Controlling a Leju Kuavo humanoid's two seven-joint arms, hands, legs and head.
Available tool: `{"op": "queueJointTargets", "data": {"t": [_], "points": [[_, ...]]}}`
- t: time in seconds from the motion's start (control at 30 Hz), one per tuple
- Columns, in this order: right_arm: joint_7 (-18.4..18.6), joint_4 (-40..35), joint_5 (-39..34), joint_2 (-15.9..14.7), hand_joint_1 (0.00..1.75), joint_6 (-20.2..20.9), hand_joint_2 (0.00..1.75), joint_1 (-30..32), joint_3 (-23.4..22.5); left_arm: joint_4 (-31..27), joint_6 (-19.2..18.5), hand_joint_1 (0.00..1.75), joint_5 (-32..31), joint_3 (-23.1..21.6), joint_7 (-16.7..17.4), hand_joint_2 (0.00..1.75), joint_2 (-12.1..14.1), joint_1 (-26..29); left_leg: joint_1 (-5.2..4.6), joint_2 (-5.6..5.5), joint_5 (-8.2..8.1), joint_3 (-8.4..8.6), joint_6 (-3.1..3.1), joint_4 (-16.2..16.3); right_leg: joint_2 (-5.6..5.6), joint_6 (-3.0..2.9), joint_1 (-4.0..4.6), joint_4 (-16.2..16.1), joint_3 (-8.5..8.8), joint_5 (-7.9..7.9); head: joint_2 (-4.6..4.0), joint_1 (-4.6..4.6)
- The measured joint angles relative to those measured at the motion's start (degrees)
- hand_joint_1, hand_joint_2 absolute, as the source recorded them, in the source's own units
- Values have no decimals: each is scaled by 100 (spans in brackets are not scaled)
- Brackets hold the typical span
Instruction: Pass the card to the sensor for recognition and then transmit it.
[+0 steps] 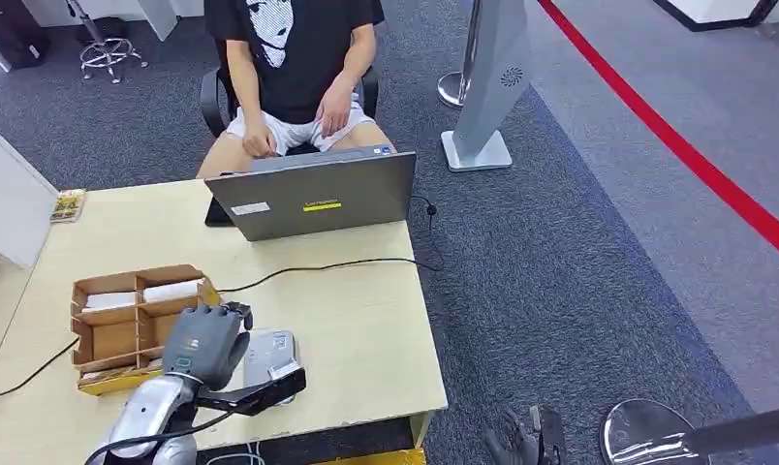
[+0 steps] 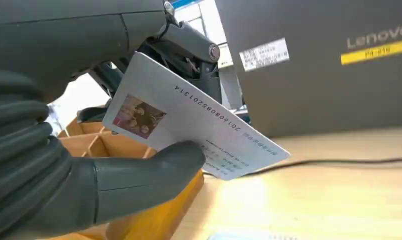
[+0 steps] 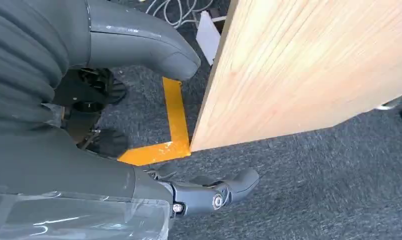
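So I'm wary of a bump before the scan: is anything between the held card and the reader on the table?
Nothing visible. The left hand holds the card just above the white sensor, beside the cardboard organizer; the hand itself hides part of the gap.

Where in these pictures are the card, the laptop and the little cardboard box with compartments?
card point(image 2: 189, 117), left wrist view, on its printed grey face.
laptop point(image 1: 313, 199), head view, on the back of its lid.
cardboard box point(image 1: 124, 334), head view, on a divider inside it.
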Motion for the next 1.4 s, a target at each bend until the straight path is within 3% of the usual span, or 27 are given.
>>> {"op": "queueJointTargets", "data": {"t": [0.37,0.7,0.9,1.07,1.17,1.27,1.4], "points": [[7,-140,-177,37,0,120,175,65,0,365,-41,175,-87,155,6,175,-74,74,-1,0,0,1,0,0,-1,0,0,-1,0,0,0,-2],[66,-284,-186,120,0,114,175,88,63,964,18,175,-133,217,-190,175,-190,21,-1,-2,0,1,0,0,-3,0,-1,0,3,0,0,0],[63,-315,-192,142,0,120,175,108,96,1016,98,175,-243,217,-173,175,-195,-41,-1,-2,4,3,4,0,-5,1,-1,0,4,4,0,-2],[20,-332,-192,144,0,122,175,155,125,714,166,175,-291,219,-61,175,-179,-43,0,-2,6,2,1,0,-5,0,0,0,2,5,0,-2],[-37,-334,-177,144,0,122,175,196,155,85,278,175,-354,217,63,175,-144,-126,1,-5,6,0,1,0,-6,0,1,0,1,4,0,0],[-57,-334,-177,144,0,120,175,232,199,-582,124,175,-402,217,177,175,-83,-397,0,-11,6,-2,1,0,-8,0,0,0,3,4,0,-2],[-63,-334,-177,144,0,120,175,246,219,-1042,74,175,-413,217,192,175,-31,-484,0,-9,6,-1,1,0,-7,0,0,0,2,4,0,0]]}}
